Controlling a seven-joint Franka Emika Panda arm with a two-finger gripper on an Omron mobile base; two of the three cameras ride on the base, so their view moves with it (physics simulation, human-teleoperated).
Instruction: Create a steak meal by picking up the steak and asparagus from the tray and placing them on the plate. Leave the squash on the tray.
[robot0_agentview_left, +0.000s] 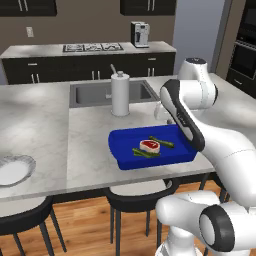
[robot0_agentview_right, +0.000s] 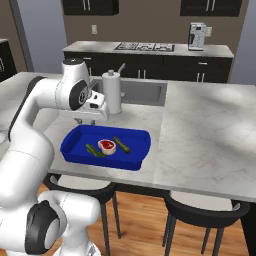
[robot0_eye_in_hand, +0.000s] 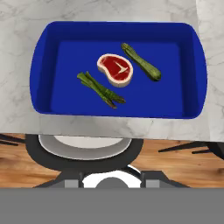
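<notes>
Hand view: steak (robot0_eye_in_hand: 116, 69) on tray (robot0_eye_in_hand: 43, 61) well below gripper (its opening impossible to tell).

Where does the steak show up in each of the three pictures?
Left base view: steak right of centre, in the tray.
Right base view: steak left of centre.
Hand view: steak in the upper middle.
Shared landmark: the blue tray around it.

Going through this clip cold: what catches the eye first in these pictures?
The bright blue tray at the counter's near edge stands out, with the red steak in its middle, the asparagus on one side and the squash on the other. The big white arm looms over it. The plate sits far off along the counter.
</notes>
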